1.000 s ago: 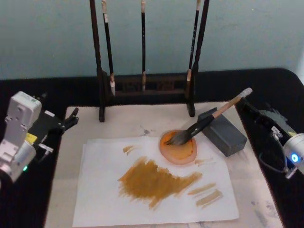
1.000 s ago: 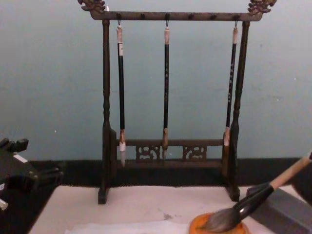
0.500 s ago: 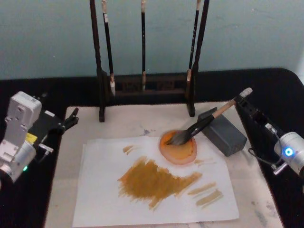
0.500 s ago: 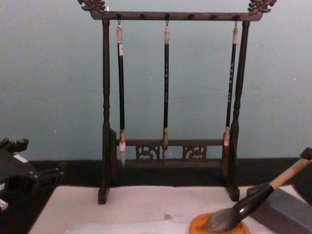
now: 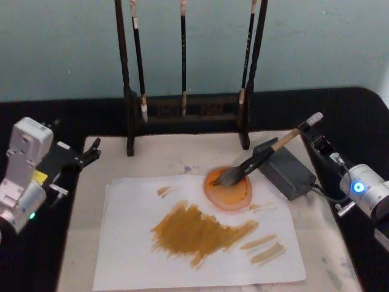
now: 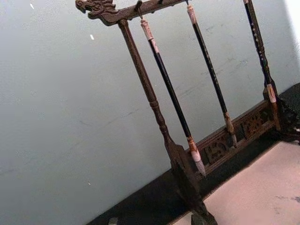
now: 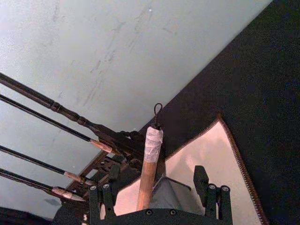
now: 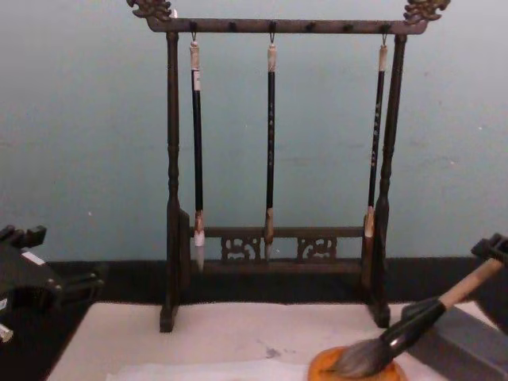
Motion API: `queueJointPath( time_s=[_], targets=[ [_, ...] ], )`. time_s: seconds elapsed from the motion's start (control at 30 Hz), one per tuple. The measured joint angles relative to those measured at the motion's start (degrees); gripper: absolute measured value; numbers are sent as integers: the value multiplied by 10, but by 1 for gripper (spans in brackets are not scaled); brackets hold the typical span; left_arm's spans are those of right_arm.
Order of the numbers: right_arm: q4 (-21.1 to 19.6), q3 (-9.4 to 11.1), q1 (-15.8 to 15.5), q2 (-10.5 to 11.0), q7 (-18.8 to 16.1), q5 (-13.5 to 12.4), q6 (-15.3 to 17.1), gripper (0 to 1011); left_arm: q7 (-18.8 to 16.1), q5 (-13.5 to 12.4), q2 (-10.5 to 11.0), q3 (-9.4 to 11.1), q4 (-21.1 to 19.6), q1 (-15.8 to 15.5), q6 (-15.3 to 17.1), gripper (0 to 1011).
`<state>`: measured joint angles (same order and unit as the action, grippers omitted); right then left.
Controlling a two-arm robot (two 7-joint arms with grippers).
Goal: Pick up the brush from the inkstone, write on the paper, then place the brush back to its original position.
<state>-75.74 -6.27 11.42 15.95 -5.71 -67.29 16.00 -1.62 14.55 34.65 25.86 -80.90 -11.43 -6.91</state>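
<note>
The brush (image 5: 267, 151) lies slanted, right of centre in the head view. Its tuft sits in an orange dish (image 5: 237, 196) and its black ferrule leans on the upper left corner of the grey inkstone (image 5: 290, 173). The tan handle rises toward the upper right.

The right pincer (image 5: 318, 143) is at the handle's top end. In the right wrist view its fingers (image 7: 101, 197) stand apart on either side of the handle, with a gap on each side.

The paper (image 5: 127, 243) lies in the lower centre, streaked with ochre strokes, and the dish overlaps its upper edge. It lies on a cream mat (image 5: 331, 258) on the black bench (image 5: 73, 115).

A stand (image 5: 182, 115) with three thin brushes is at the top centre. The left pincer (image 5: 91, 152) hangs at the left edge, fingers apart, holding nothing.
</note>
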Motion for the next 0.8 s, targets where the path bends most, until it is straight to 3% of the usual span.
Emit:
queueJointPath(
  time_s=[0.43, 0.8],
  targets=[
    [48, -18, 33, -4, -11, -20, -11, 1000, 0, 0, 0, 0, 0, 0, 0, 1010],
    [55, -33, 41, 2, -14, -32, -16, 1000, 0, 0, 0, 0, 0, 0, 0, 1010]
  ],
)
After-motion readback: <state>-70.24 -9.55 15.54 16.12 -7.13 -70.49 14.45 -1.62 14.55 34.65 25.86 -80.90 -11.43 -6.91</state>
